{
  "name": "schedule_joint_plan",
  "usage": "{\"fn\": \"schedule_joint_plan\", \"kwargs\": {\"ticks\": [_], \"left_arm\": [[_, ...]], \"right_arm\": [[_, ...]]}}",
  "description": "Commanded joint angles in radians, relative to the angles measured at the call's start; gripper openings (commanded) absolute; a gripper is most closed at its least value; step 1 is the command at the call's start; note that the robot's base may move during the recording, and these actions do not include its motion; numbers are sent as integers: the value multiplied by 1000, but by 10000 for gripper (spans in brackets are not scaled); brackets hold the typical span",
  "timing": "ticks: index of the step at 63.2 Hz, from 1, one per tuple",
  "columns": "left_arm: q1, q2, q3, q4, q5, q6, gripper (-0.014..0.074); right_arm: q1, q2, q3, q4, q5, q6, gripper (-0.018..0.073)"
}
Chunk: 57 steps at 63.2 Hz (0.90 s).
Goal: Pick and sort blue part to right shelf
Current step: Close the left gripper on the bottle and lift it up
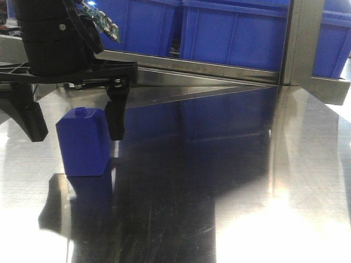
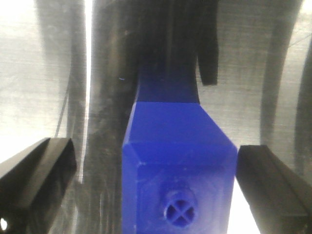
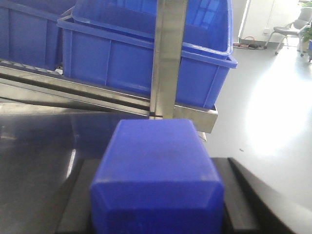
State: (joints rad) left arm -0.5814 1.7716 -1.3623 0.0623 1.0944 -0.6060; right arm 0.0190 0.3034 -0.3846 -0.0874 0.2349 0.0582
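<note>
Right gripper (image 3: 157, 209) is pinching the blue part (image 3: 156, 165), with the right shelf (image 3: 168, 58) at 12 o'clock. Left gripper (image 2: 156, 175) is spread around a knobbed blue block (image 2: 175, 141). My worry is the part clipping that steel upright and twisting loose before it reaches the blue bin (image 3: 122, 68).

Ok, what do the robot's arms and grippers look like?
The left gripper is all black: a round wrist housing, a flat crossbar and two blocky fingers. A bare green circuit board with white connectors sits beside the housing. Of the right gripper only black, flat-sided fingers show.

Squat blue block (image 1: 83, 143), shiny steel table (image 1: 219, 186), perhaps a chair (image 3: 288, 25)
</note>
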Motion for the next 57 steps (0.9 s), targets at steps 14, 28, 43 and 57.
{"fn": "schedule_joint_plan", "kwargs": {"ticks": [14,28,43,57], "left_arm": [[-5,-39,-33,1,-24,-10,595],[-5,-39,-33,1,-22,-10,463],[-5,-39,-33,1,-15,-10,394],[-8,-53,-33,1,-10,-10,384]], "right_arm": [[-6,4,-32,-12,-98,-6,393],[-6,4,-32,-12,-98,-6,393],[-6,4,-32,-12,-98,-6,393],[-6,4,-32,-12,-98,-6,393]]}}
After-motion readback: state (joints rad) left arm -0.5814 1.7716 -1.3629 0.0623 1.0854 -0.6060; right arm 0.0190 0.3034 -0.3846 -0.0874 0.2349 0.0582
